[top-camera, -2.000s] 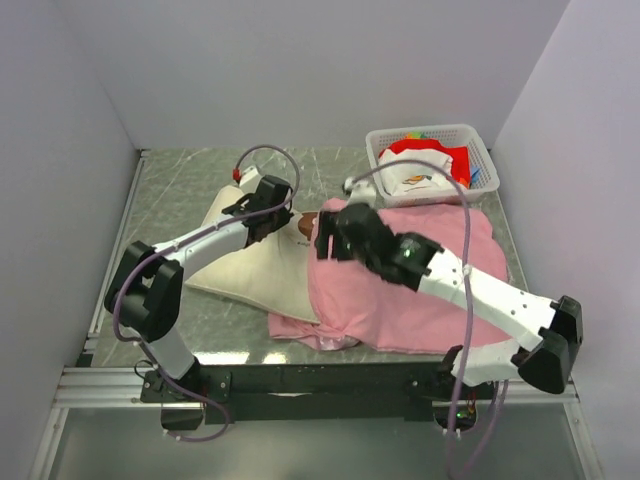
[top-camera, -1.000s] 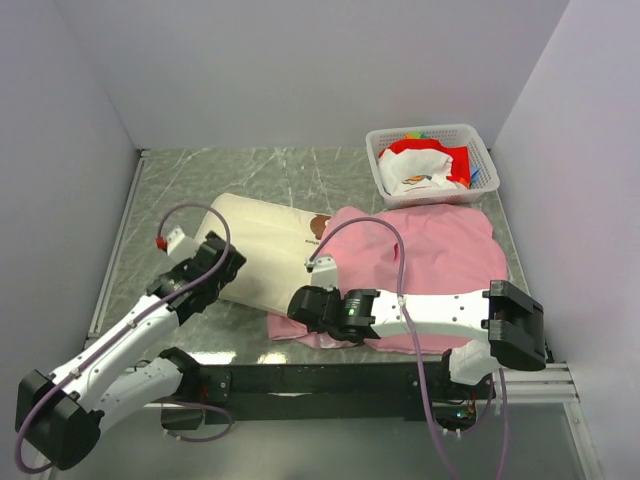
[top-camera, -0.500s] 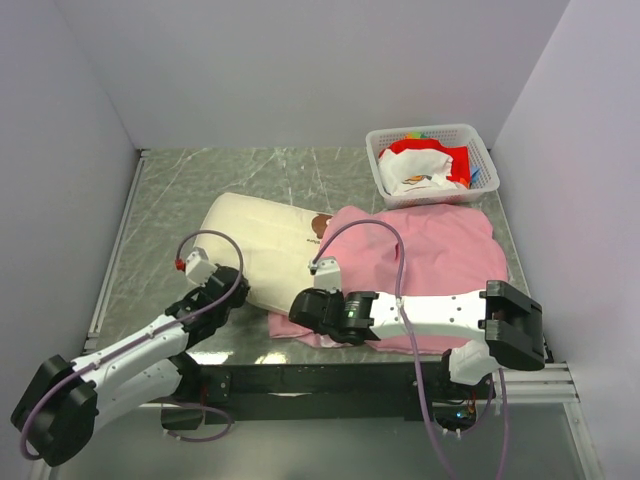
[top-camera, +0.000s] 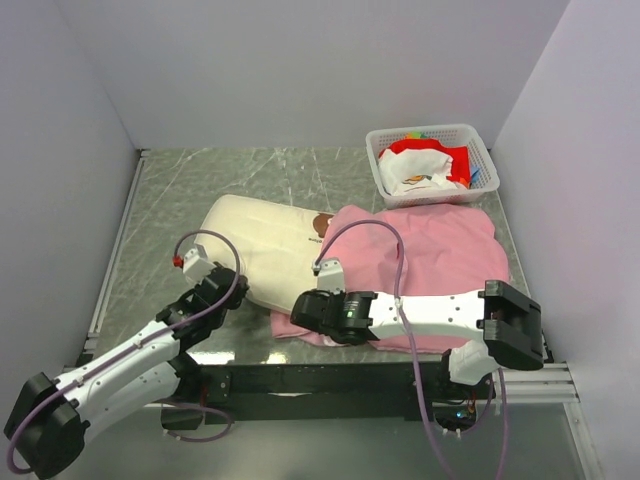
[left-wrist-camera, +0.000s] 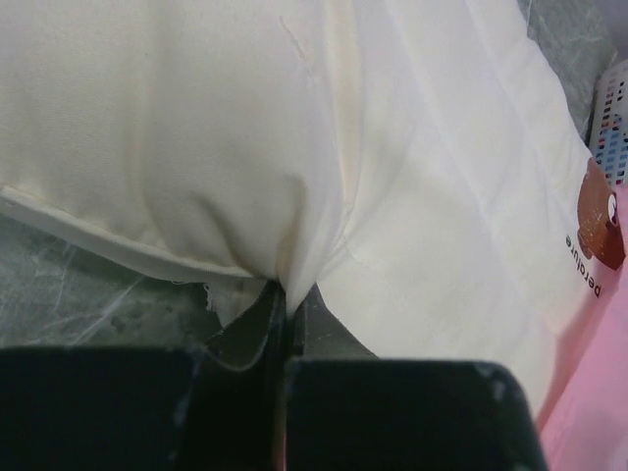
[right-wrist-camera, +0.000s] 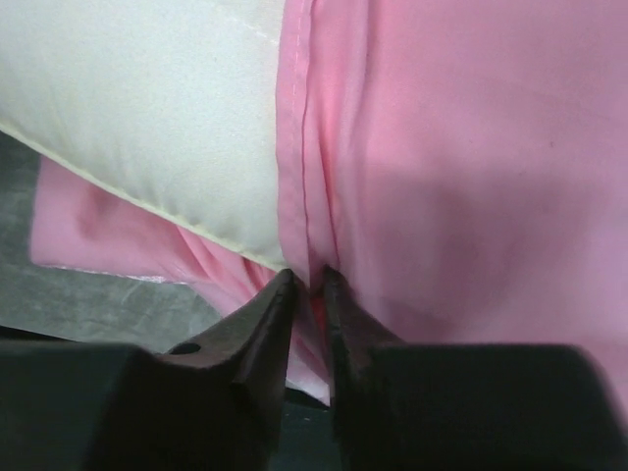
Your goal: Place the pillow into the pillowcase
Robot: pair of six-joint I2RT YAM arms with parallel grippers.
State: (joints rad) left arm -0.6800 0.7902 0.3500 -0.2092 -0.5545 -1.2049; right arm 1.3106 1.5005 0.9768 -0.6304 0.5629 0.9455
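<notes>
The cream-white pillow (top-camera: 262,245) lies on the table, its right end with the brown bear mark (top-camera: 321,226) tucked into the pink pillowcase (top-camera: 430,260). My left gripper (top-camera: 234,296) is shut on a pinch of the pillow's near edge (left-wrist-camera: 291,257). The bear mark (left-wrist-camera: 600,210) shows at the right of the left wrist view. My right gripper (top-camera: 302,313) sits at the pillowcase's near left corner. In the right wrist view its jaws (right-wrist-camera: 308,279) are pinched on the pillowcase's hemmed edge (right-wrist-camera: 304,167), beside the pillow (right-wrist-camera: 147,108).
A white basket (top-camera: 479,150) full of red and white cloth stands at the back right, just behind the pillowcase. The grey marbled table (top-camera: 180,195) is bounded by walls on the left, back and right.
My left gripper has closed on the pillow's near edge after moving toward the near side and slightly left. My right gripper's jaws have narrowed onto the pillowcase hem; that arm has moved down and across.
</notes>
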